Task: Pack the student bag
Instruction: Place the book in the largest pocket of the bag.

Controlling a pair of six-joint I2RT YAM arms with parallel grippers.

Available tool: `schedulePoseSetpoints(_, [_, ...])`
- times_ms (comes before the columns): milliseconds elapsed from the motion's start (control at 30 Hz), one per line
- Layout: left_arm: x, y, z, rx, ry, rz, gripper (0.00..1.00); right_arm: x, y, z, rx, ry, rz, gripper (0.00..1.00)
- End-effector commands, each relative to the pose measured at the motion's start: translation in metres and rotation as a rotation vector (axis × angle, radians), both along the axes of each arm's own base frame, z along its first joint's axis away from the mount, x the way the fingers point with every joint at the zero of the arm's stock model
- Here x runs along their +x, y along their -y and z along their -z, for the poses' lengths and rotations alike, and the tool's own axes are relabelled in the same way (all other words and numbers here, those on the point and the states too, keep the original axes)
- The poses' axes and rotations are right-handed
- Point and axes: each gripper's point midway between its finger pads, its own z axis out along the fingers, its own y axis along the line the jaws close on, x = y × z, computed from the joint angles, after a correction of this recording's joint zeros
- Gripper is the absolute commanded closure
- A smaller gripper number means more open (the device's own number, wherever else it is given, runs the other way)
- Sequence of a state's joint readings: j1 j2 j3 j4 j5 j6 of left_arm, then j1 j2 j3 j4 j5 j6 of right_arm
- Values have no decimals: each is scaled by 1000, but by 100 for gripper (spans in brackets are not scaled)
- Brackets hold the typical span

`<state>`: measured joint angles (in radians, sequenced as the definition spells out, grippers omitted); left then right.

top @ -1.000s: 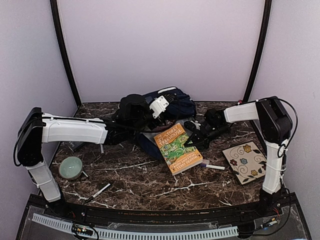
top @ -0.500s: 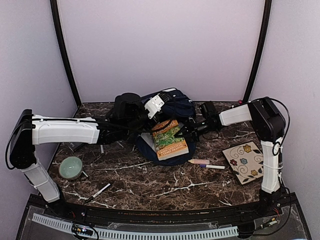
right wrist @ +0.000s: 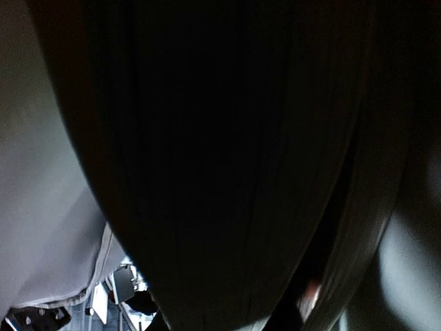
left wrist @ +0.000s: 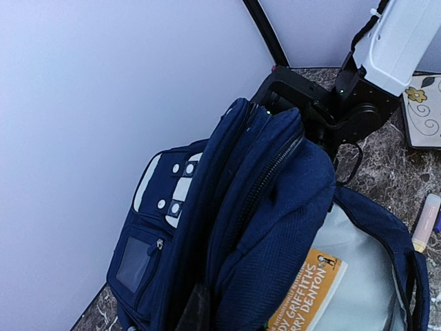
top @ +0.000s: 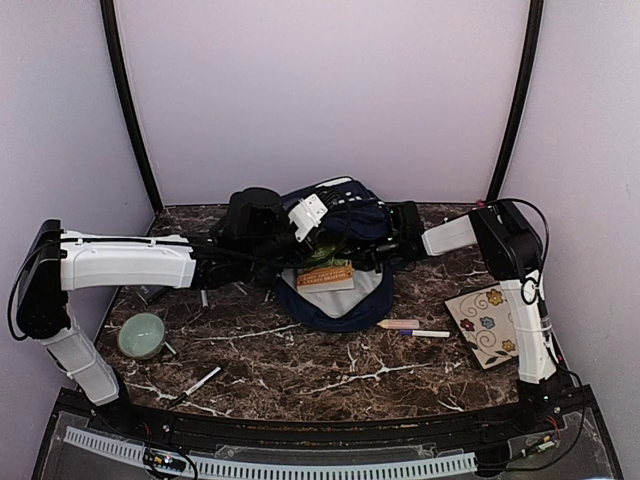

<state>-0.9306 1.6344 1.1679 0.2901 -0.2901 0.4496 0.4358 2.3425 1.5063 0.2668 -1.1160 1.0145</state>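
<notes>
While the left gripper (left wrist: pixel 196 312) pinches the student bag (top: pixel 345 212) by its upper flap, jaws closed narrow on the fabric, an orange paperback (top: pixel 325 276) lies half inside the mouth.
Nearest, a green bowl (top: pixel 140 335), 3 markers (top: pixel 400 324) and a floral tile (top: pixel 492 325) lie on the marble table (top: pixel 300 360), well apart from the work. Beyond them the bag sits mid-table toward the back wall, grey lining showing. The right arm (top: pixel 450 235) reaches in, its gripper buried in fabric: I cannot tell its jaws. Best hold the flap high and push the book flat along the lining, clear of the zipper.
</notes>
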Motion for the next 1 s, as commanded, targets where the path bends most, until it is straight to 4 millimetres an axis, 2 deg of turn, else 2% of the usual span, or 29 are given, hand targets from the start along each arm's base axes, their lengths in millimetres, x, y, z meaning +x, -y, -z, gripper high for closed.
schedulePoseSetpoints(0, [-22, 2, -77, -205, 100, 65, 100, 21, 1, 5, -38, 57, 48, 87])
schedulePoseSetpoints(167, [-21, -7, -71, -200, 102, 33, 100, 2, 9, 3, -33, 44, 48, 64])
schedulePoseSetpoints(367, [-22, -12, -67, -200, 95, 14, 100, -21, 22, 0, -125, 123, 16, 57])
schedulePoseSetpoints(400, [-22, -13, -65, -200, 93, 14, 100, -25, 24, 0, -138, 95, 14, 57])
schedulePoseSetpoints(633, [-22, -19, -63, -194, 96, -8, 100, -40, 40, 1, -263, 235, -52, 29])
schedulePoseSetpoints(967, [-21, -22, -61, -192, 105, -23, 100, -73, 73, -1, -456, 385, -175, 27])
